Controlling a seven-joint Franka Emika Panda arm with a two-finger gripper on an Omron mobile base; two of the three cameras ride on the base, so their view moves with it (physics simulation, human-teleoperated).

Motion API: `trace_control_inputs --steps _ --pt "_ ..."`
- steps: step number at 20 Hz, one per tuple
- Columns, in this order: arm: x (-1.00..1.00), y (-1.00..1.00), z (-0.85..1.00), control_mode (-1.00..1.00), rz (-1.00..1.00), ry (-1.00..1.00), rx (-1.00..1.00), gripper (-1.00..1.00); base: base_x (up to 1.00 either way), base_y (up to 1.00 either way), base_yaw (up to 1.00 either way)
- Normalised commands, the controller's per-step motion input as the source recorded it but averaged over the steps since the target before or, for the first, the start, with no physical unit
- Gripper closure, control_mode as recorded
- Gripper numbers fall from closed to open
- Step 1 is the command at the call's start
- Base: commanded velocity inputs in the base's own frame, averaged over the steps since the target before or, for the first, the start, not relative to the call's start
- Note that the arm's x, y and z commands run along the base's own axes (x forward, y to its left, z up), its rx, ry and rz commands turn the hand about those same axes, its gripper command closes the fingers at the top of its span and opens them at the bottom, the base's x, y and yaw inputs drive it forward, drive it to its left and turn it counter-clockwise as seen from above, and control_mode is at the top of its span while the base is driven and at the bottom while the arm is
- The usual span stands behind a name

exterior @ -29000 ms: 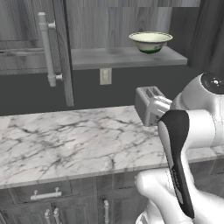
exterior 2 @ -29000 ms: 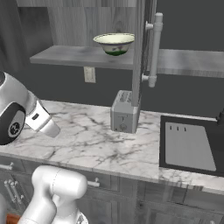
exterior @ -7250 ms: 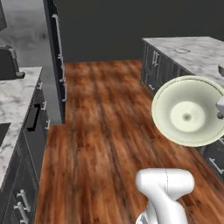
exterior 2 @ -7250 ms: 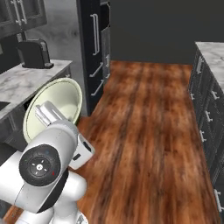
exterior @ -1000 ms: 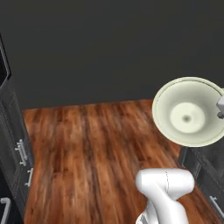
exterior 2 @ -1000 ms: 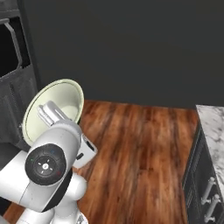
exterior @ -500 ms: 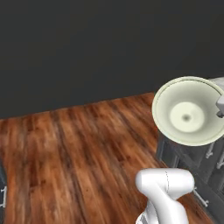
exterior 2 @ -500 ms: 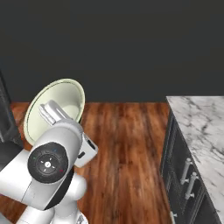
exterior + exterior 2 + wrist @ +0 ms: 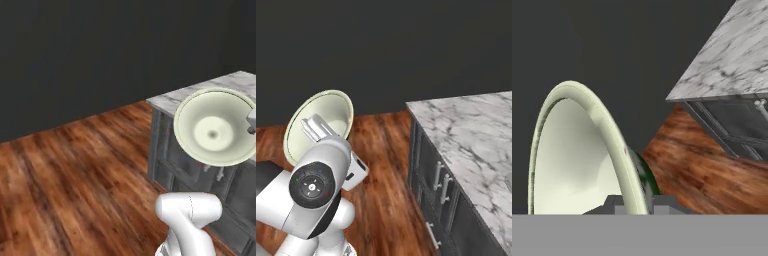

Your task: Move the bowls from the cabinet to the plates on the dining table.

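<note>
Bowl carried on edge toward the table

At the bottom centre of the hand view, the gripper (image 9: 633, 207) is pinched tight on the bowl (image 9: 577, 155) rim; dining table (image 9: 732, 55) upper right. Held tilted by its edge, it could slip on any jolt.

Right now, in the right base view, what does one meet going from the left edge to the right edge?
Bowl held up on its side, then wooden floor, then the dark cabinet front under the dining table, then the dining table's marble top.

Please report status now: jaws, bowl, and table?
Jaws shut on bowl rim, bowl carried on edge. Dining table corner ahead. Nothing between them but wood floor.
</note>
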Motion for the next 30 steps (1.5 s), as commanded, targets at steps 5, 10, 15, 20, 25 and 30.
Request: trace_control_inputs --steps 5,10,15,20,25,30 --pt "0.00 0.00 0.00 1.00 0.00 0.00 0.00 1.00 0.07 -0.19 -0.45" --pt "0.00 0.00 0.00 1.00 0.00 0.00 0.00 1.00 0.08 -0.17 -0.46" --pt "0.00 0.00 0.00 1.00 0.00 0.00 0.00 1.00 0.08 -0.15 -0.46" --pt "0.00 0.00 0.00 1.00 0.00 0.00 0.00 1.00 0.05 -0.12 -0.46" --pt "0.00 0.00 0.00 1.00 0.00 0.00 0.00 1.00 0.03 -0.10 -0.45" --pt "0.00 0.00 0.00 1.00 0.00 0.00 0.00 1.00 0.01 -0.09 -0.44"
